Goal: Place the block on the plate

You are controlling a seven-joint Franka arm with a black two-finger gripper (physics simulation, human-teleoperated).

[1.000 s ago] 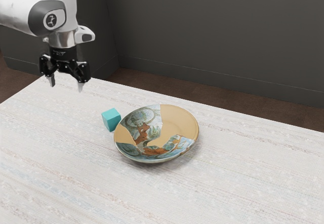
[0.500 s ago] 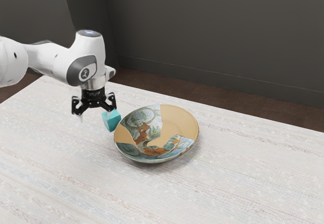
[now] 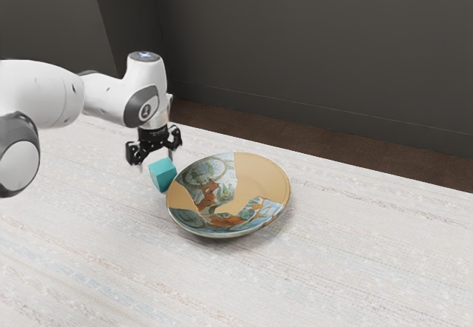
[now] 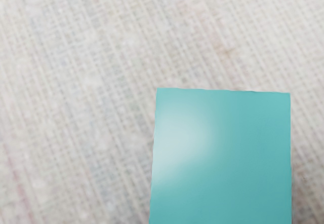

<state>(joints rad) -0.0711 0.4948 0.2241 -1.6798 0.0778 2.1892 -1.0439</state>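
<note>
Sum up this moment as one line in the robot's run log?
gripper: open, low over block | block: teal, beside plate | plate: empty

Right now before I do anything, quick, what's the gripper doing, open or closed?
Gripper: open, right at the teal block but not gripping it.

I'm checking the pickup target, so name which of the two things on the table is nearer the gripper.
The teal block, right by the open gripper; the wide, patterned plate lies farther toward the exterior view's right.
</note>
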